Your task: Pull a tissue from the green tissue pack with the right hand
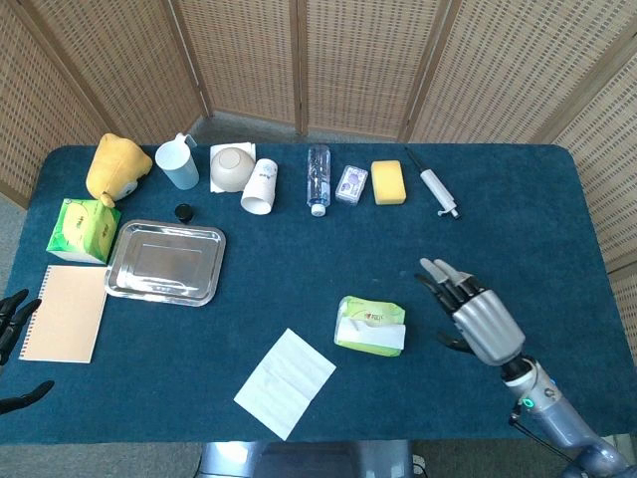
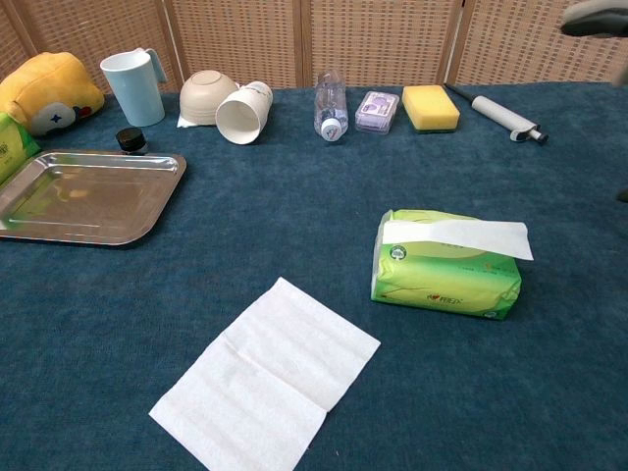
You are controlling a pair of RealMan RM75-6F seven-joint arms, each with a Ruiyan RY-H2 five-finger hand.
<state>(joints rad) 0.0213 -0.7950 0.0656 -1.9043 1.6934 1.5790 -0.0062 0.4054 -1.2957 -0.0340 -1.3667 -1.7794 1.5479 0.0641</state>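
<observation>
The green tissue pack (image 1: 369,326) (image 2: 446,265) lies near the table's middle front, a white tissue poking flat out of its top slot. A pulled white tissue (image 1: 286,368) (image 2: 265,373) lies flat on the blue cloth to the pack's front left. My right hand (image 1: 472,311) hovers to the right of the pack, fingers spread, holding nothing; only a dark fingertip (image 2: 594,17) shows at the chest view's top right corner. My left hand (image 1: 12,334) sits at the head view's far left edge, beside the notebook, its dark fingers apart and empty.
A steel tray (image 1: 165,261), a tan notebook (image 1: 64,312) and a second green tissue box (image 1: 82,229) fill the left side. Along the back stand a yellow plush (image 1: 115,166), jug (image 1: 179,162), bowl (image 1: 232,167), paper cup (image 1: 260,186), bottle (image 1: 318,177), sponge (image 1: 388,181) and pipette (image 1: 437,188).
</observation>
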